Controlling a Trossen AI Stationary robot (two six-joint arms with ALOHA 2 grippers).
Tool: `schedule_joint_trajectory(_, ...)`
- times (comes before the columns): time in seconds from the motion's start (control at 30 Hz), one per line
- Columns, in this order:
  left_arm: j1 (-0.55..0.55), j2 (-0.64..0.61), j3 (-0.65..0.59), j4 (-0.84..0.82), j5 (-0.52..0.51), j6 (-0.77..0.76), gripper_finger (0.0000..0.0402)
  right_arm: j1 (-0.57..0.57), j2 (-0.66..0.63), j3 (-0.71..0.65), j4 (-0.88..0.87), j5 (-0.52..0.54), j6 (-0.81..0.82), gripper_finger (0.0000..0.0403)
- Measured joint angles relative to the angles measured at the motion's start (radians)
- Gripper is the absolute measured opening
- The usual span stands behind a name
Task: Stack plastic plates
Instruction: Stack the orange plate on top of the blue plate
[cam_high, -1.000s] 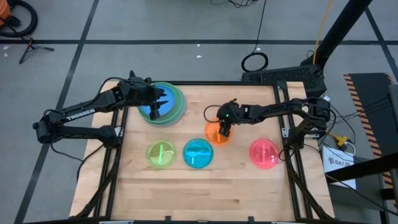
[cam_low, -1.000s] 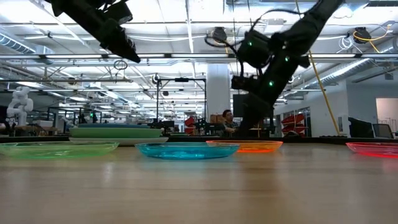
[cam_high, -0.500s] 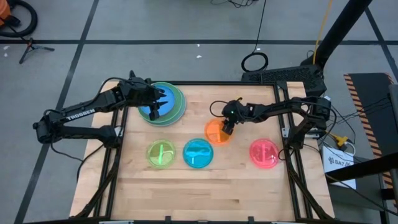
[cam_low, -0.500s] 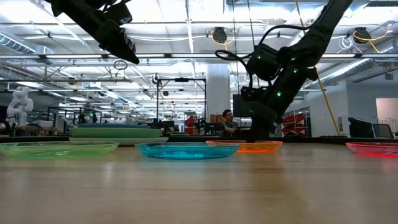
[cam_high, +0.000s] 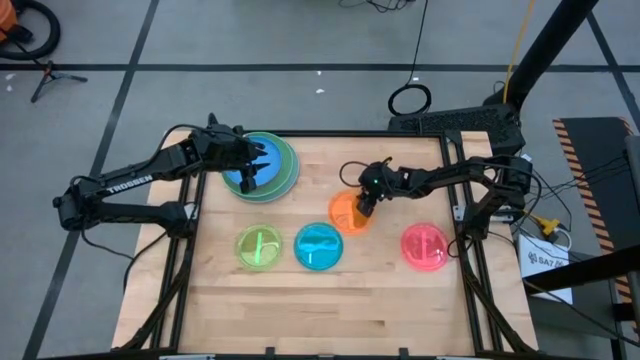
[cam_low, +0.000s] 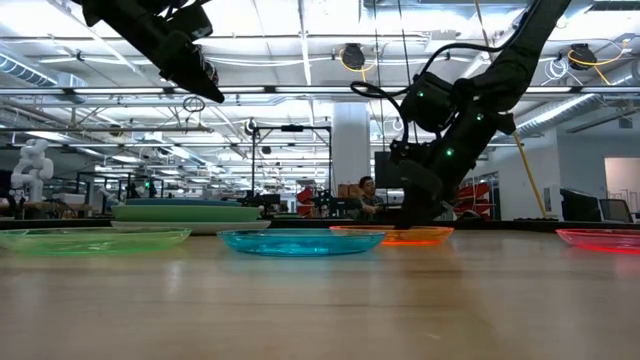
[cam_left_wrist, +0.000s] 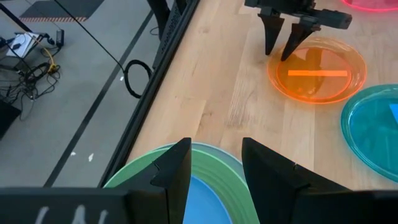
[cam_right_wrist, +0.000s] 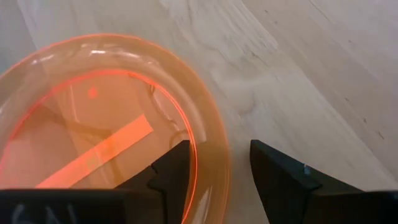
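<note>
Pale wooden table (cam_high: 400, 290) stood on a grey floor crossed by dark tape lines; behind it ran an open workshop hall with strip lights. At far left, the left gripper (cam_high: 255, 170) hovered, fingers parted and empty, above the stack of larger plates (cam_high: 285, 165), blue on top. Mid-table: lime plate (cam_high: 259, 247), then cyan plate (cam_high: 319, 246). Mid-table, the right gripper (cam_high: 360, 208) straddled the orange plate's (cam_high: 343, 213) rim, fingers apart, not clamped. Pink plate (cam_high: 425, 247) lay rightmost, well apart from the stack.
</note>
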Motion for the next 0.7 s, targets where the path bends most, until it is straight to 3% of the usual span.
schedule_joint_trajectory(0.27, 0.000, 0.000, 0.000, 0.000, 0.000, 0.000, 0.0150, -0.017, 0.000, 0.000, 0.004, -0.021, 0.043, 0.0153)
schedule_joint_trajectory(0.7, 0.000, 0.000, 0.000, 0.000, 0.000, 0.000, 0.0150, -0.018, 0.000, 0.000, 0.004, -0.013, 0.048, 0.0054)
